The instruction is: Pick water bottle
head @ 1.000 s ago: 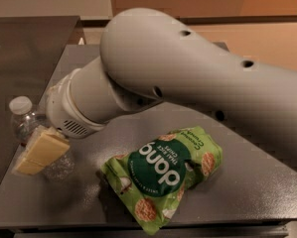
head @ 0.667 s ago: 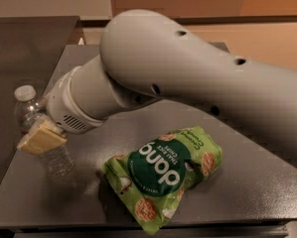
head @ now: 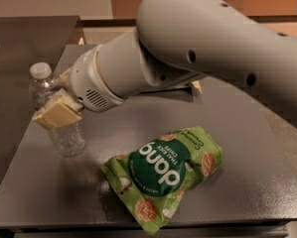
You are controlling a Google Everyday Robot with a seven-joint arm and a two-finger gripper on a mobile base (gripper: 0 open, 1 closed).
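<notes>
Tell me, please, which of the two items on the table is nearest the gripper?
The water bottle at the left: the gripper grips it, while the green chip bag lies apart.

Only "dang" reads, upside down, on the green bag (head: 163, 175) (jaws clasp the water bottle (head: 68, 137) beside it).

Dark grey speckled desk (head: 247, 148), green chip bag (head: 163, 175) lying flat near 6 o'clock, water bottle (head: 68, 138) at 9 o'clock, end effector (head: 58, 98) clamped around it.
</notes>
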